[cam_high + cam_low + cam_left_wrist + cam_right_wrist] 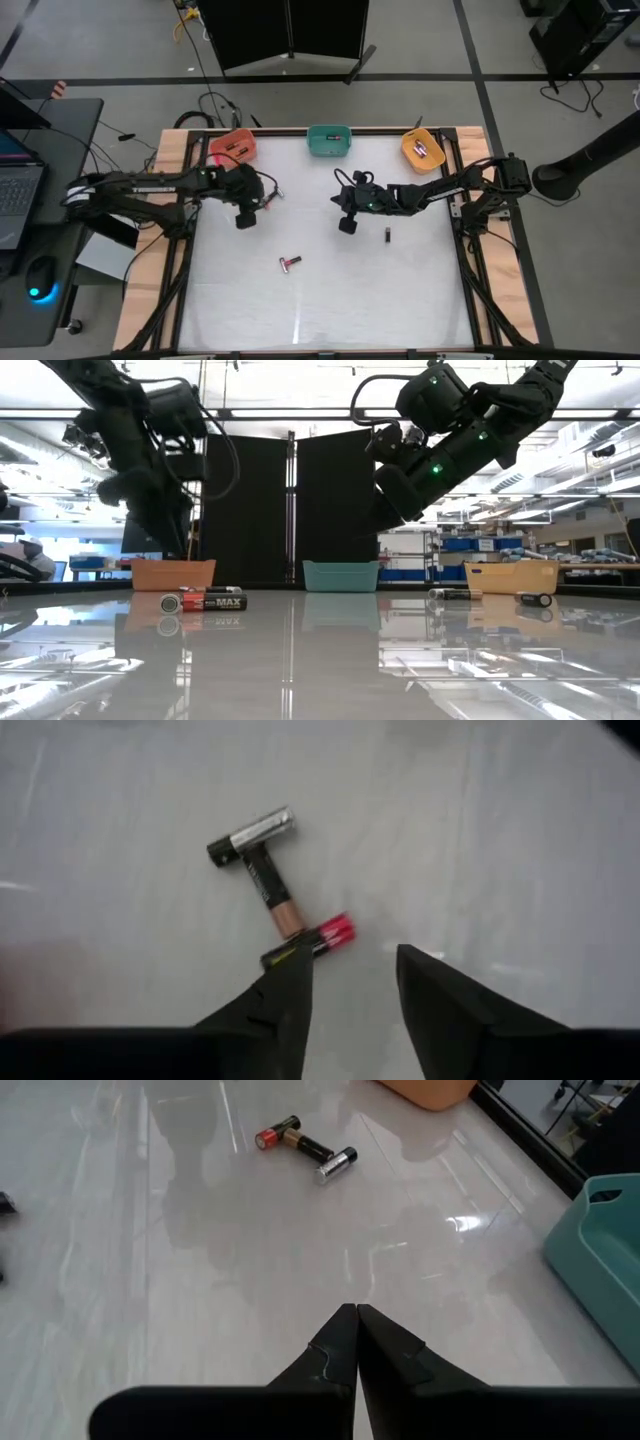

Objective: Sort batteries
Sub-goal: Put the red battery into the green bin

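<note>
Three batteries lie touching in a cluster (290, 263) on the white table: a silver-and-black one (252, 835), a black-and-copper one (270, 890) and a red-and-black one (318, 938). The same cluster shows in the low view (205, 601) and the right wrist view (303, 1147). A single dark battery (387, 235) lies farther right. My left gripper (355, 975) hangs open above the table (245, 215), a little beyond and left of the cluster, with nothing between its fingers. My right gripper (356, 1325) is shut and empty, raised over the table's middle (347, 222).
Along the far edge stand an orange-red bin (233, 148), a teal bin (328, 140) and a yellow-orange bin (422, 148), each with small items inside. Wooden rails (170, 200) frame the table. The nearest strip of the table (320, 320) is bare.
</note>
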Robot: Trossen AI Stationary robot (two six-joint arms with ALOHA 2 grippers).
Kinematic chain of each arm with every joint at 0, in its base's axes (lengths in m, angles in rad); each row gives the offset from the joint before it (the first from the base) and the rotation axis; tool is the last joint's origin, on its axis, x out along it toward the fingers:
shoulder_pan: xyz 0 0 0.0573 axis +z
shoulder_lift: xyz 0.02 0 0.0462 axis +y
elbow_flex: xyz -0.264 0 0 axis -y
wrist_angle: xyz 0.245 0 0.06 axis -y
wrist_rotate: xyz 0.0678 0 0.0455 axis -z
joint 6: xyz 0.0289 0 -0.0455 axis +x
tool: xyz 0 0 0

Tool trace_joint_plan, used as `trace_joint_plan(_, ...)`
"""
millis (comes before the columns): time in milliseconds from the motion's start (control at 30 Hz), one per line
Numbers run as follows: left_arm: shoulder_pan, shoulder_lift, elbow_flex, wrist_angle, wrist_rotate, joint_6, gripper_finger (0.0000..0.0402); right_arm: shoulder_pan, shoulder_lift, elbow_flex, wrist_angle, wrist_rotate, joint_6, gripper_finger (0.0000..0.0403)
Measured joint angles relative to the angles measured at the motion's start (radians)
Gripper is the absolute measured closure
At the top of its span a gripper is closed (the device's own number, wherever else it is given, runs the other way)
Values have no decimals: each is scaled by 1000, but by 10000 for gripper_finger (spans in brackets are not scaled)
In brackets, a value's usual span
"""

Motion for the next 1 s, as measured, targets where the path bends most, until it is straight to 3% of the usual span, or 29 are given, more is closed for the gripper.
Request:
trace_joint_plan(200,0,100,0,13,-103,106,234,0,0,0,0,-7,0,382)
trace_joint_plan(1000,1,320,63,27,-168,306,233,0,0,0,0,-9,0,382)
